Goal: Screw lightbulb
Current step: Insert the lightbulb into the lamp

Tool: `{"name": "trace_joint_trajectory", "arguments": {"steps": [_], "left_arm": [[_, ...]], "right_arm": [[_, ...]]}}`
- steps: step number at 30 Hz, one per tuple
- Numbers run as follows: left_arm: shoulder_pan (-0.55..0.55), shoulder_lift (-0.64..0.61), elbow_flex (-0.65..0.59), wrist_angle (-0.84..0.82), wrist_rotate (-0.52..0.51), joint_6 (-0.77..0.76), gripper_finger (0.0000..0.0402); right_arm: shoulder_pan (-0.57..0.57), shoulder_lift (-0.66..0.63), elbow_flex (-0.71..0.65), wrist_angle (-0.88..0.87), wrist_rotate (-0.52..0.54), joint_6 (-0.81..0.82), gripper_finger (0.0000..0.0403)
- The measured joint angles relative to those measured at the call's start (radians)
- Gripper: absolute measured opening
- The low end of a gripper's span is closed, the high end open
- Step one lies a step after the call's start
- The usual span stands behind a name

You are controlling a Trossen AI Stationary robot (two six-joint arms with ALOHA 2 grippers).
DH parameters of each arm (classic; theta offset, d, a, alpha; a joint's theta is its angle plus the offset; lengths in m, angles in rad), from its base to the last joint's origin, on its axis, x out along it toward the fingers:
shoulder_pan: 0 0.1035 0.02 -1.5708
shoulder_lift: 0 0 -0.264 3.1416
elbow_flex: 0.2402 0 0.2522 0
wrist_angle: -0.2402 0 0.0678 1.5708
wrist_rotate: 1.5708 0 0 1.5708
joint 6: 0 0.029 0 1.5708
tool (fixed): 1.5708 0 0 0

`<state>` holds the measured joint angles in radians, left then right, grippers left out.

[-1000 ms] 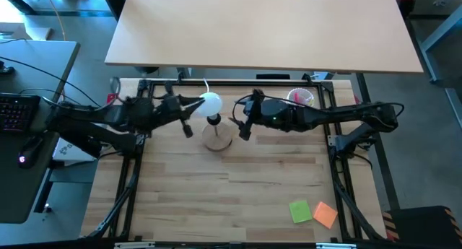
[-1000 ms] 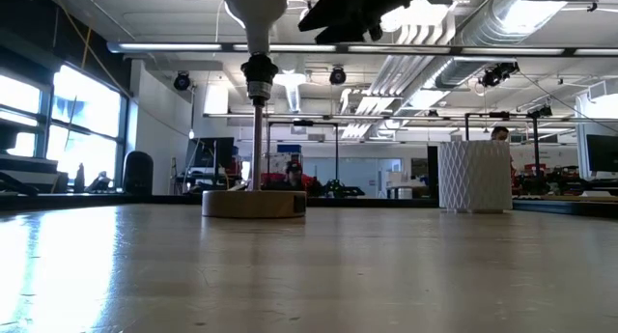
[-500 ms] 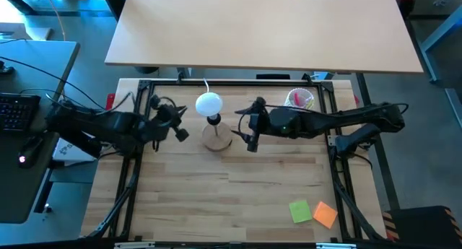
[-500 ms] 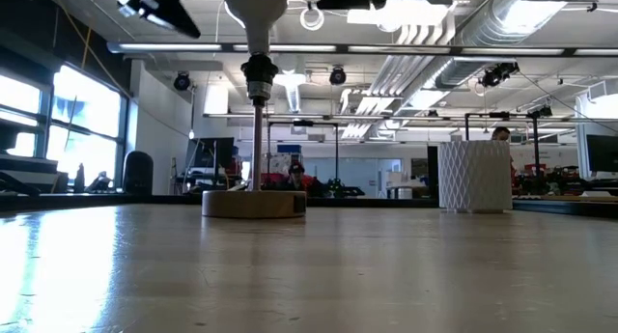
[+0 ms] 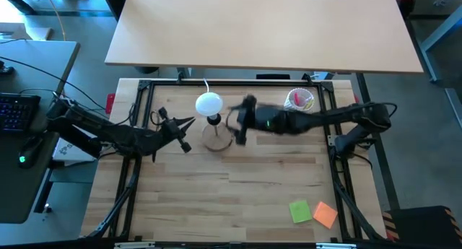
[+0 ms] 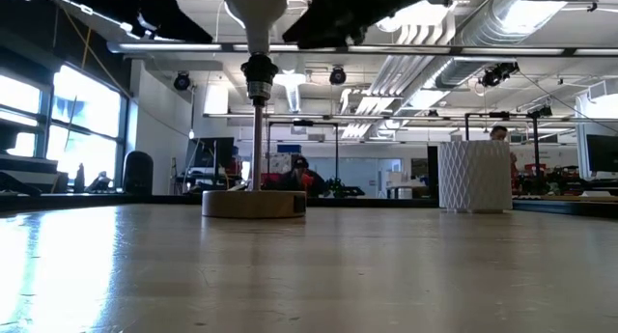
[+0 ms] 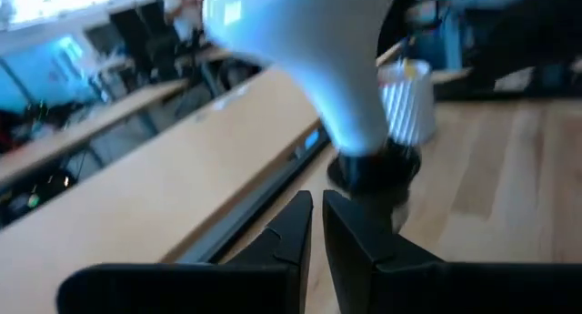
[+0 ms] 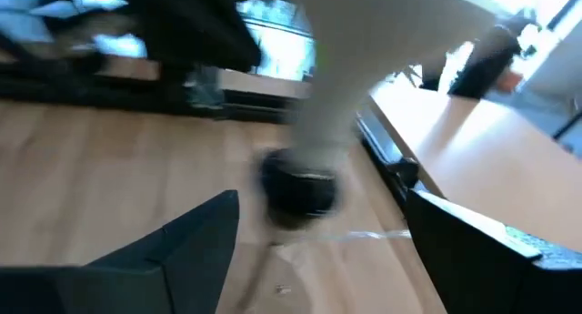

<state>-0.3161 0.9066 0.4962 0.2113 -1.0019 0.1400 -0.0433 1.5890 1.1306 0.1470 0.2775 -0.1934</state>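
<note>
The white lightbulb (image 5: 209, 103) stands upright in the black socket (image 5: 214, 120) on the round wooden lamp base (image 5: 216, 138), at the table's far middle; the low view shows the lightbulb (image 6: 256, 7) on top of the stem. My left gripper (image 5: 190, 123) is shut and empty just left of the lamp, pointing at the socket (image 7: 373, 168). My right gripper (image 5: 237, 123) is open just right of the lamp. Its fingers (image 8: 186, 241) stand wide apart, with the socket (image 8: 298, 191) ahead of them and untouched.
A white ribbed cup (image 5: 301, 99) holding pink items stands at the far right. Green (image 5: 300, 211) and orange (image 5: 325, 214) sticky notes lie near the front right corner. A black frame (image 5: 134, 169) borders the wooden table.
My left gripper, still shut, has drawn back from the lightbulb toward the table's left and near side and has sunk to lightbulb height. My right gripper, still open, has backed off a little and then come toward the lamp again. The lightbulb has stayed upright in the socket.
</note>
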Motion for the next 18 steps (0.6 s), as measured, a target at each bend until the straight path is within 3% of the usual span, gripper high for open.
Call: {"name": "trace_joint_trajectory", "arguments": {"steps": [5, 11, 18], "left_arm": [[0.008, 0.003, -0.007, 0.162, 0.055, 0.128, 0.0026], [0.034, 0.006, -0.007, 0.211, 0.073, 0.166, 0.0026], [0.054, 0.006, -0.007, 0.213, 0.111, 0.142, 0.0026]], "right_arm": [[-0.122, 0.029, 0.000, 0.148, -0.356, 0.095, 0.0311], [-0.139, 0.114, -0.001, 0.256, -0.444, 0.117, 0.0311], [-0.154, 0.165, 0.001, 0.390, -0.454, 0.206, 0.0311]]}}
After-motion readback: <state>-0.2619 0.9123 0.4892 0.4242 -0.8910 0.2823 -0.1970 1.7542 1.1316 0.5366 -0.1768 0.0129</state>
